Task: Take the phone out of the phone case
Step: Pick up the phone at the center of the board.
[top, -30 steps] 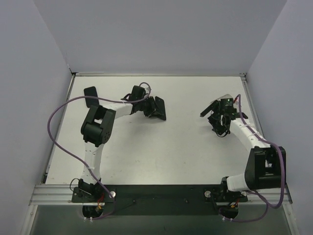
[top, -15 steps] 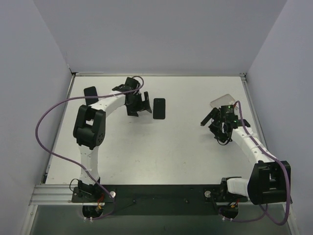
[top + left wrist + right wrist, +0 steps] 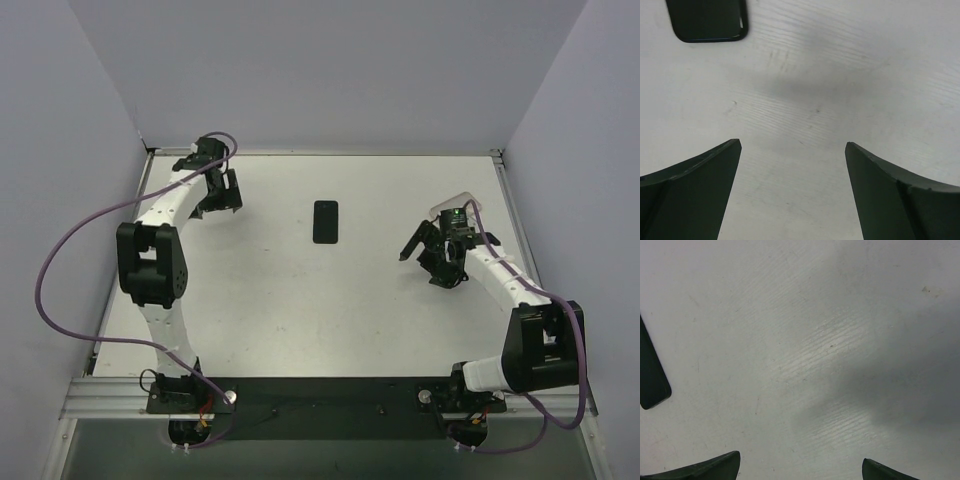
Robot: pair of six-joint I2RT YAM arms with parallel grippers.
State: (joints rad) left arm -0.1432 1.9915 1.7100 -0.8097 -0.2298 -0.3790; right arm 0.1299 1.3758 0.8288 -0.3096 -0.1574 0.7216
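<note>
The black phone (image 3: pixel 325 221) lies flat and alone on the white table, back of middle. A clear phone case (image 3: pixel 452 205) lies at the back right, partly under my right wrist. My right gripper (image 3: pixel 428 262) (image 3: pixel 800 457) hangs open just in front of the case, over bare table. A dark rounded slab (image 3: pixel 650 377) at the left edge of the right wrist view looks like the phone. My left gripper (image 3: pixel 224 192) (image 3: pixel 792 142) is open at the far back left, holding nothing.
Another black flat slab with rounded corners (image 3: pixel 707 20) lies just beyond the left fingers; in the top view the arm hides it. Grey walls close in the table (image 3: pixel 300 300) on three sides. A purple cable (image 3: pixel 60 300) loops off the left arm.
My left gripper opened and let go of the phone, which stays back of middle. The left arm swung to the back left corner. The right gripper shifted slightly.
</note>
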